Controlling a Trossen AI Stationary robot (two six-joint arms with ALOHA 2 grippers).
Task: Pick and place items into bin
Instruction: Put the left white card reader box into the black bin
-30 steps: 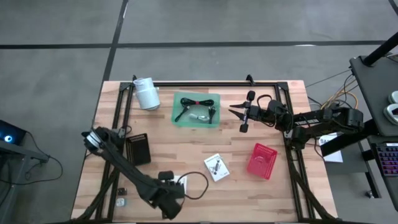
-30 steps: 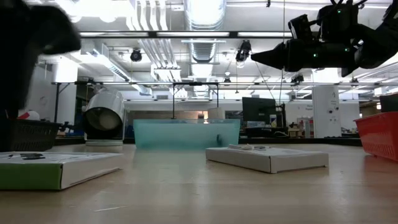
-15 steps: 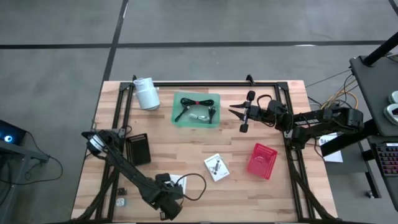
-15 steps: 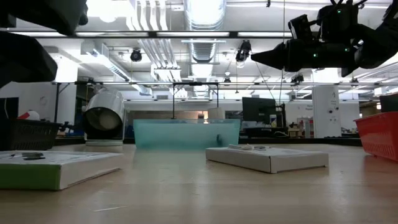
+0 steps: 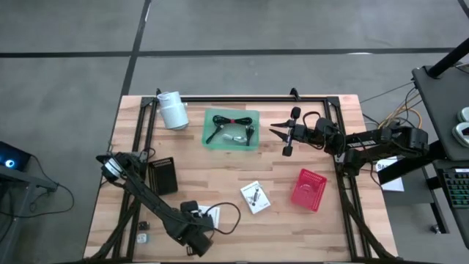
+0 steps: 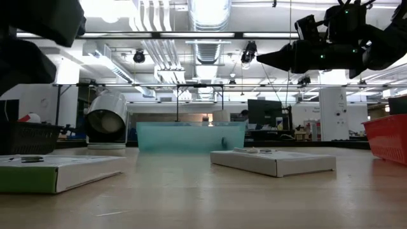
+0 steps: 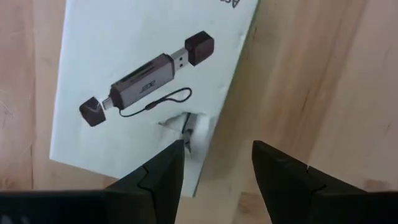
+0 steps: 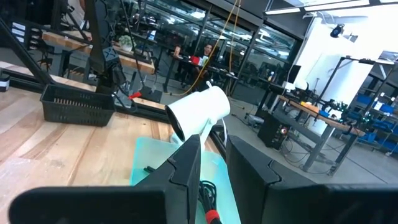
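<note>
**Left gripper open over a white box near the table's front**

The left gripper hangs at about 7 o'clock on the table, fingers spread and empty, above a white box printed with a USB adapter. The right gripper waits in the air at 2 o'clock, jaws a narrow gap apart, holding nothing. A second white box lies near 6 o'clock. Black cables lie inside the teal bin at 12 o'clock.

High view — straight down over the table; low view — level across it; both share the teal bin.
</note>
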